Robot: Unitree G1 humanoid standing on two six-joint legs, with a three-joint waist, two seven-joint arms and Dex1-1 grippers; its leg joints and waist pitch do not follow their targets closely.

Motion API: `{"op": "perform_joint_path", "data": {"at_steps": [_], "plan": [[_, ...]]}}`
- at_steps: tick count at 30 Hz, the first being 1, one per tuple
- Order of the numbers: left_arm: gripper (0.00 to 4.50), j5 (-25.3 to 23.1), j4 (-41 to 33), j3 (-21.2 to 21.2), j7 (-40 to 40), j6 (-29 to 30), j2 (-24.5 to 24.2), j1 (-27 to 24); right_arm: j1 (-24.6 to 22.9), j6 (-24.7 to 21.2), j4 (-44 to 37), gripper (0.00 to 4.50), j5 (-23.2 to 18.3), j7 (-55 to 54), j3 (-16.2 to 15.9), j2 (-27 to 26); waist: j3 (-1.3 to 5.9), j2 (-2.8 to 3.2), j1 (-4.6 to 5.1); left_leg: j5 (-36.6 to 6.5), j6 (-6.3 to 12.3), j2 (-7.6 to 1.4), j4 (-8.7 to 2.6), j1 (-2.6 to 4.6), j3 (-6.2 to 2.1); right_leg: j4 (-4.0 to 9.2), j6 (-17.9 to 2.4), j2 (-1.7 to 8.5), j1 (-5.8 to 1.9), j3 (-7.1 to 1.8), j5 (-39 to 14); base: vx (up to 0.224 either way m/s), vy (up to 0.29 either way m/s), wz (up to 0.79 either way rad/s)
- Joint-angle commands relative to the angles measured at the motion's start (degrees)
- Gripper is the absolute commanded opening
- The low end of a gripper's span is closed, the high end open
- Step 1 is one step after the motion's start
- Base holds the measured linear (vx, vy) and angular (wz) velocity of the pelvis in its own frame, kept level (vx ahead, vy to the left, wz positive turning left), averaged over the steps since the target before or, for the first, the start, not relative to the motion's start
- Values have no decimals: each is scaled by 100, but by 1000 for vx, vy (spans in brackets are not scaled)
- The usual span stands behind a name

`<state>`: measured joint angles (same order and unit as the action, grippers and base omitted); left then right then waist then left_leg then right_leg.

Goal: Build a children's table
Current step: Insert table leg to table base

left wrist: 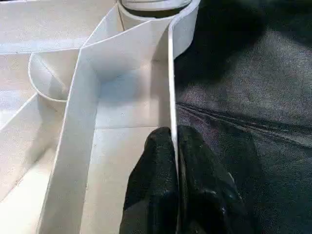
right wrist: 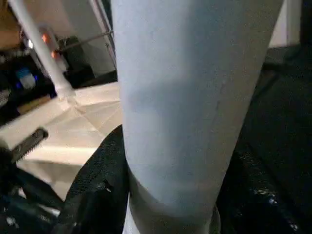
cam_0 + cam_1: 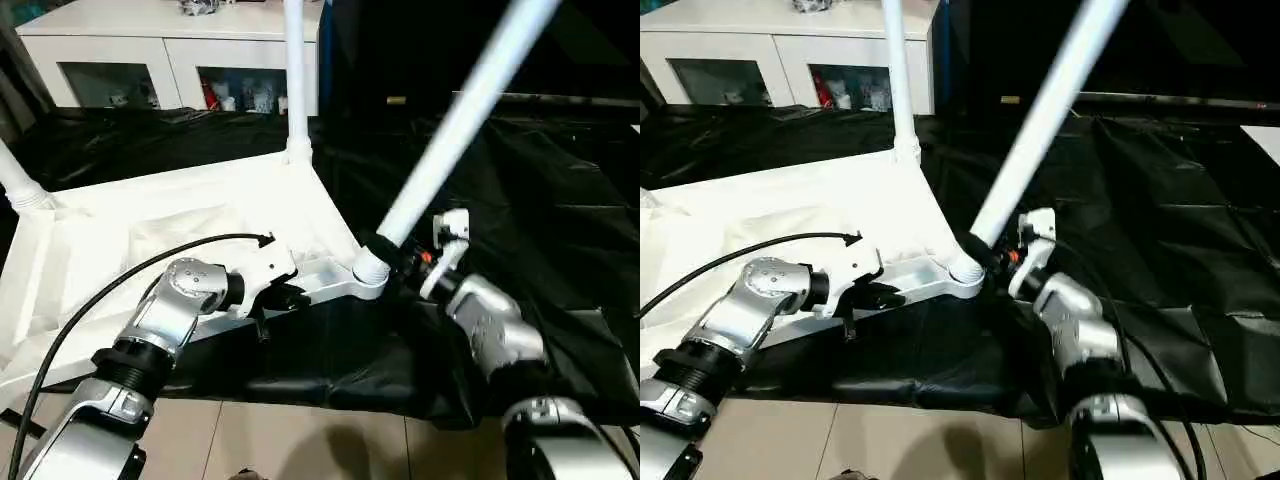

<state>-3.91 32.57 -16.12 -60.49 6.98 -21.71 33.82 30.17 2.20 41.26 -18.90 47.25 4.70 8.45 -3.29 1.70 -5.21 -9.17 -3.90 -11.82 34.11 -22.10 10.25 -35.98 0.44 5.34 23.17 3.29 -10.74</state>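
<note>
The white tabletop (image 3: pixel 150 215) lies upside down on the black cloth, ribbed underside up. One white leg (image 3: pixel 294 70) stands upright in the far corner socket, and another leg (image 3: pixel 15 175) rises at the left corner. A third leg (image 3: pixel 460 120) leans up and to the right out of the near corner socket (image 3: pixel 368 270). My right gripper (image 3: pixel 397 258) is shut on this leg just above the socket, and its black fingers (image 2: pixel 97 185) flank the leg. My left gripper (image 1: pixel 174 146) is shut on the tabletop's thin rim wall, a short way left of that socket.
A white cabinet with glass doors (image 3: pixel 120 60) stands behind the work at the back left. The black cloth (image 3: pixel 540 200) covers the ground to the right. Tiled floor (image 3: pixel 300 440) runs along the near edge. A black cable (image 3: pixel 100 300) arcs over my left forearm.
</note>
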Motion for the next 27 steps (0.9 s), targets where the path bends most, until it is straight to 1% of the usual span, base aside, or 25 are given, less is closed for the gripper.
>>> {"op": "perform_joint_path", "data": {"at_steps": [1,3,4,5,6,9,11,12,13,14,16,17,21,22,24,25,27], "plan": [[0,144,40,158,62,-238,-20,120,-239,38,43,191,365,-72,-133,168,399,-54,-3,-1655,24,-104,-449,102,-23,505,-1197,265,-221,-200,-1616,0,0,0],[0,116,83,141,53,-277,-28,140,-267,131,-110,191,527,-6,-269,216,395,-52,-6,-1643,41,-102,-450,98,-23,510,-1194,267,-223,-200,-1622,0,0,0],[0,112,86,138,52,-282,-31,141,-265,136,-123,191,546,0,-286,223,390,-55,0,-1662,40,-97,-451,94,-24,514,-1184,263,-223,-198,-1661,0,0,0],[0,92,98,124,48,-307,-42,144,-242,109,-177,191,625,36,-374,261,381,-81,5,-1744,38,-97,-454,105,-20,537,-1150,265,-216,-201,-1819,0,0,0],[0,92,98,124,48,-307,-42,144,-242,109,-177,191,625,36,-374,261,383,-79,-1,-1737,43,-96,-451,107,-22,535,-1139,270,-217,-202,-1854,0,0,0],[0,73,73,100,29,-351,-57,122,-68,-202,-238,191,585,330,-562,344,384,-103,-6,-1655,84,-100,-453,93,-27,529,-1126,277,-226,-203,-1890,0,0,0],[0,84,-3,71,-45,-379,-74,70,37,-490,-286,191,498,482,-599,387,385,-112,-2,-1584,116,-101,-450,90,-22,521,-1145,266,-226,-200,-1807,0,0,0],[0,85,-5,69,-51,-386,-74,67,56,-515,-281,191,495,502,-603,394,385,-112,-2,-1584,116,-101,-450,90,-22,521,-1145,266,-226,-200,-1807,0,0,0],[0,96,-23,63,-83,-412,-74,52,160,-665,-247,191,474,607,-624,429,388,-106,-7,-1543,128,-102,-446,89,-18,517,-1160,265,-225,-202,-1744,0,0,0],[0,98,-25,56,-108,-433,-75,47,225,-797,-212,191,451,688,-635,451,394,-114,-15,-1464,146,-102,-440,86,-13,506,-1184,268,-232,-202,-1656,0,0,0],[0,97,-33,43,-140,-470,-79,40,288,-825,-153,191,476,773,-667,480,394,-116,-12,-1442,148,-104,-442,78,-16,496,-1201,267,-234,-196,-1628,0,0,0],[0,95,-43,31,-168,-500,-83,32,349,-845,-82,191,515,845,-705,511,393,-129,-13,-1430,146,-108,-437,83,-7,499,-1212,271,-229,-197,-1606,0,0,0],[0,89,-43,18,-209,-558,-94,26,586,-844,225,190,756,1107,-935,636,392,-119,-11,-1447,122,-112,-435,87,-7,493,-1251,272,-227,-191,-1611,0,0,0],[0,79,-30,15,-206,-571,-97,34,618,-825,254,190,819,1161,-998,659,388,-136,-9,-1448,127,-113,-435,83,-4,494,-1247,272,-228,-193,-1611,0,0,0],[0,63,-3,13,-207,-588,-96,51,664,-855,285,190,885,1277,-1073,683,386,-133,-16,-1458,120,-113,-436,86,-7,495,-1213,278,-230,-195,-1670,0,0,0],[0,60,-5,14,-209,-591,-97,48,669,-880,285,190,889,1316,-1088,685,386,-147,-16,-1426,126,-111,-435,78,-6,491,-1216,277,-234,-195,-1645,0,0,0],[0,49,-1,13,-209,-604,-95,50,684,-884,309,190,1007,1476,-1242,728,388,-144,-24,-1402,136,-113,-434,79,-7,487,-1220,275,-235,-193,-1620,0,0,0]]}}
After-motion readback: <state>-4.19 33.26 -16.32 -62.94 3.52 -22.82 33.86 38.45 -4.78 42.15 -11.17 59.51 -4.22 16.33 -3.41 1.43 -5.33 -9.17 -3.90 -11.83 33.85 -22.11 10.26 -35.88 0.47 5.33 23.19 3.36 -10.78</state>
